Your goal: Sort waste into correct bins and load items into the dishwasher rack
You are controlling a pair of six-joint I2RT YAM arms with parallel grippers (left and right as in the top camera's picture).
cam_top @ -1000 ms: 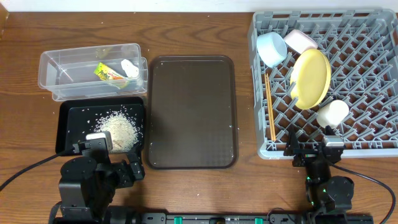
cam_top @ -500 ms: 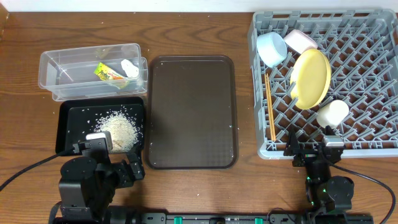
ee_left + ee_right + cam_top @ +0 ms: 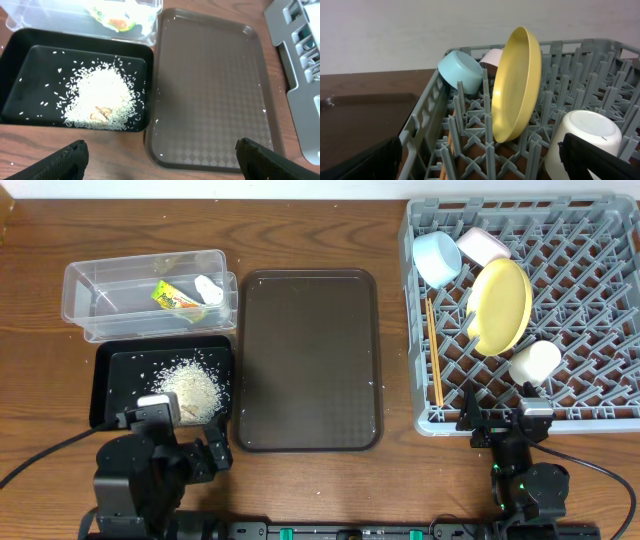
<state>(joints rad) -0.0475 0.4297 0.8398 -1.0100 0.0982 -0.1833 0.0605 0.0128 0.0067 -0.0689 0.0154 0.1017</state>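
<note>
The grey dishwasher rack point(image 3: 590, 300) holds the yellow plate point(image 3: 502, 305) on edge, the light blue bowl point(image 3: 437, 258), the pinkish bowl point(image 3: 483, 245), the whitish cup point(image 3: 535, 363) and the chopsticks point(image 3: 434, 350). The clear tub point(image 3: 100, 300) holds the green-and-orange wrapper point(image 3: 172, 297) and the white scrap point(image 3: 208, 287). The black tray point(image 3: 115, 375) holds the rice point(image 3: 192, 388). My left gripper point(image 3: 160, 162) is open and empty above the front part of the black tray. My right gripper point(image 3: 480, 160) is open and empty in front of the rack. The plate point(image 3: 517, 85) and cup point(image 3: 585, 132) show in the right wrist view.
The dark brown serving tray point(image 3: 308, 360) lies in the middle, with a few stray rice grains on it. It also shows in the left wrist view point(image 3: 210, 85), beside the black tray point(image 3: 20, 65).
</note>
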